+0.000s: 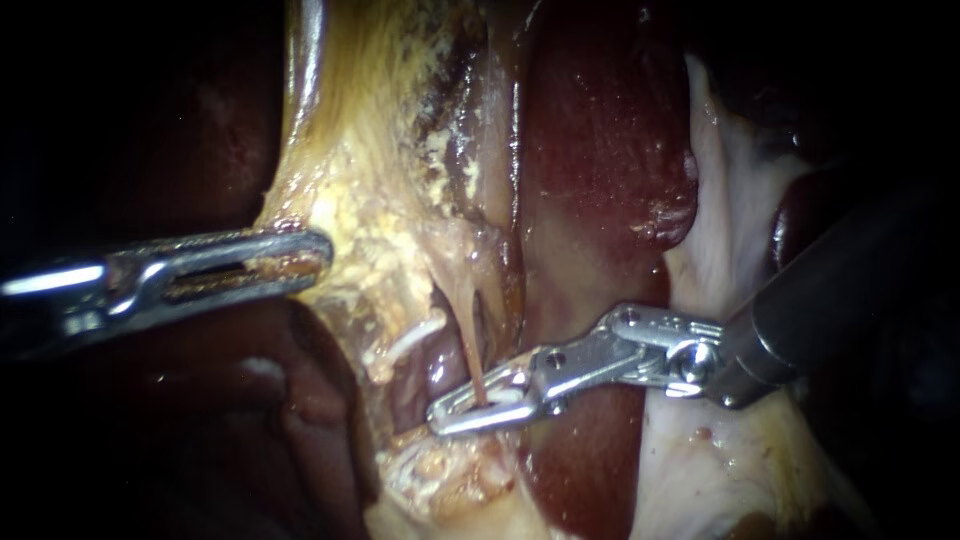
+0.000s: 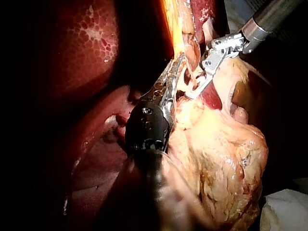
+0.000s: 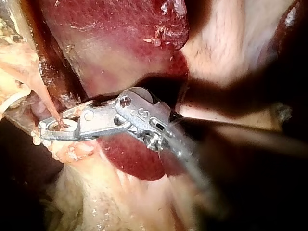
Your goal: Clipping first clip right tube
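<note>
A thin tan tube, the right tube, runs down from the yellowish tissue into the jaws of my right instrument. Those jaws meet at their tips around the tube, with a white clip between them. The right wrist view shows the same: the tube enters the closed loop of the jaws beside the clip. My left instrument comes in level from the left, jaws shut on the edge of the yellowish tissue and holding it taut. In the left wrist view it grips that tissue close to my right instrument.
Dark red liver lies behind and to the right of the tube. Pale whitish tissue lies under my right instrument's shaft. A white clip sits just left of the tube. Lumpy yellow fat sits beside my left instrument.
</note>
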Tool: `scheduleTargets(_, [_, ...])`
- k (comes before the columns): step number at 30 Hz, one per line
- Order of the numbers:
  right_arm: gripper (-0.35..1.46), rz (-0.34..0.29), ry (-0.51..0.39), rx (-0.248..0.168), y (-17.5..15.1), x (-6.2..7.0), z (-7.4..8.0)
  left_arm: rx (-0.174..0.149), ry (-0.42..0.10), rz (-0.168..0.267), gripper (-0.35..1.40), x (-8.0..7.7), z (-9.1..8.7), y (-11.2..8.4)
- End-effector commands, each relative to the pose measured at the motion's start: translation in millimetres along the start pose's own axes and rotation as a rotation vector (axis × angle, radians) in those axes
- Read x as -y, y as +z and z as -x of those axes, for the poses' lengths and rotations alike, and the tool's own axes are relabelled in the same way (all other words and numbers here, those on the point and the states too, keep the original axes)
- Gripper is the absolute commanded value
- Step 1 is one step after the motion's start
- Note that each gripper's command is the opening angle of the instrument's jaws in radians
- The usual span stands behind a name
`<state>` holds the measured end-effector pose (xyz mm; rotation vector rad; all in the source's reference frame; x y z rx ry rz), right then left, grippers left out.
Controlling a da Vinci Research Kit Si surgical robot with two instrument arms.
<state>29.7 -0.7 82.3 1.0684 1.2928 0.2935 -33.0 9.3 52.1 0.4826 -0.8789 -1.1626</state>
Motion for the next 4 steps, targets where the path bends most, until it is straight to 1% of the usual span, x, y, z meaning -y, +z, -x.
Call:
scheduleTargets(1, [-0.35,0.000,0.000,0.001,0.0,0.0,0.0,0.000,0.000,0.000,-0.35,0.0,0.0,0.0])
scheduleTargets(4, [-0.35,-0.001,0.006,0.001,0.0,0.0,0.0,0.000,0.000,0.000,-0.35,-0.1,0.0,0.1])
